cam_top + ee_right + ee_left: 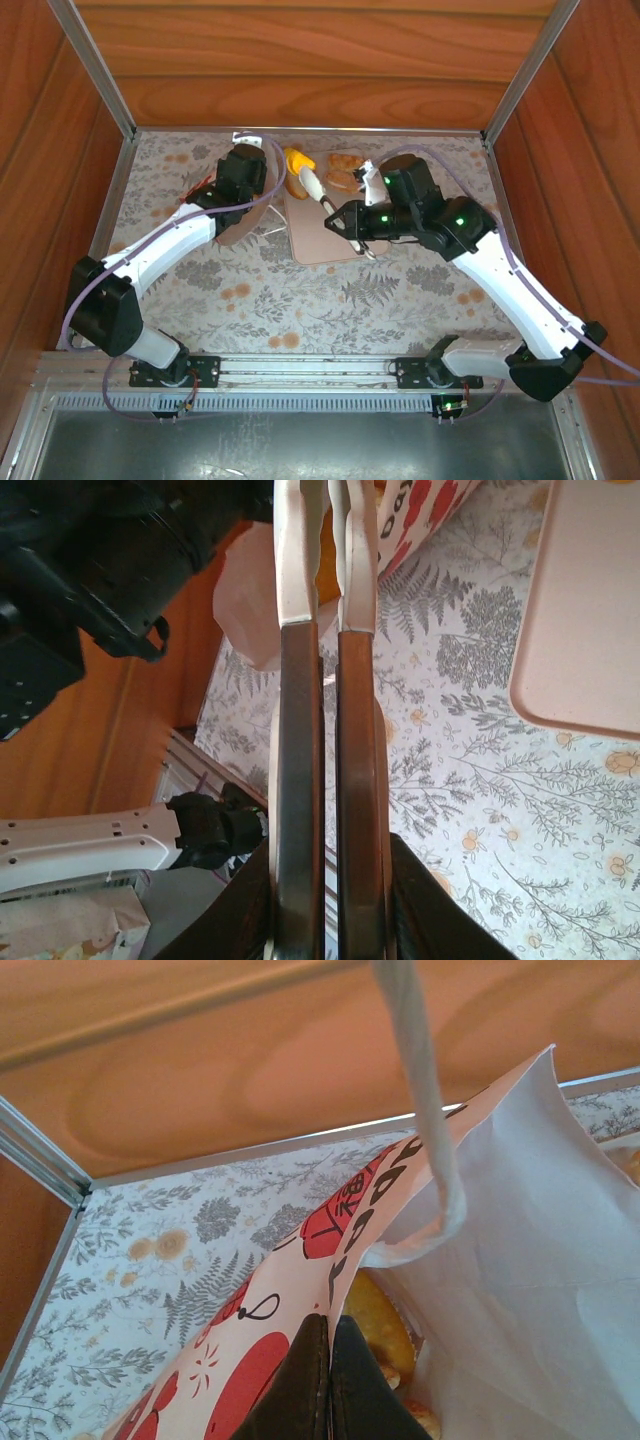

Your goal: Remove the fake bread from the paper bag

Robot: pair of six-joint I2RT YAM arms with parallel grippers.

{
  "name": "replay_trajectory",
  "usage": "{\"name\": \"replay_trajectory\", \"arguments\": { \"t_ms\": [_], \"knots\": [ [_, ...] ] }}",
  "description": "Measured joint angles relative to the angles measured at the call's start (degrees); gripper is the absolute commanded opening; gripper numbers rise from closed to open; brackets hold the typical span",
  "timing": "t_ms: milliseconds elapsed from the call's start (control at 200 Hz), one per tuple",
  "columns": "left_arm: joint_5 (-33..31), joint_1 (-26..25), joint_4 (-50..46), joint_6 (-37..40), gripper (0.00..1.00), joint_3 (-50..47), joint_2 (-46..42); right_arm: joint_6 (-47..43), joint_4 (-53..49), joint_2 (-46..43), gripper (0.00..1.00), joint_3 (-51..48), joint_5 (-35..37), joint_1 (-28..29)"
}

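Carefully: my left hand point(328, 1338) is pinching the paper bag point(530, 1260) by its rim, with fake bread point(377, 1322) visible inside. My right hand point(330, 885) presses tongs point(325, 630) nearly together. I'd let them spread before entering the mouth, then squeeze gently.

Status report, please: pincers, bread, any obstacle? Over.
Left pincer shut on paper bag rim. Right pincer shut on tongs. Fake bread inside bag, more on tray. Cord handle hangs across mouth.
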Motion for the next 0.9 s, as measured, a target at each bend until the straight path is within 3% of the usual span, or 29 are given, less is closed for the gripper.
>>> {"name": "replay_trajectory", "arguments": {
  "t_ms": [290, 465, 900],
  "knots": [
    [-0.26, 0.0, 0.0, -0.17, 0.0, -0.35, -0.22, 0.26, -1.03, -2.34, 0.21, -0.07, 3.67, -1.22],
    [-0.22, -0.2, -0.33, -0.24, 0.0, -0.42, -0.76, 2.14, 0.7, -3.85, 0.21, -4.63, 2.6, -6.38],
    [0.57, -0.33, -2.73, -0.31, 0.0, -0.55, -2.78, 14.95, 20.59, -3.45, 0.23, -27.19, -17.68, -22.23]
  ]
}}
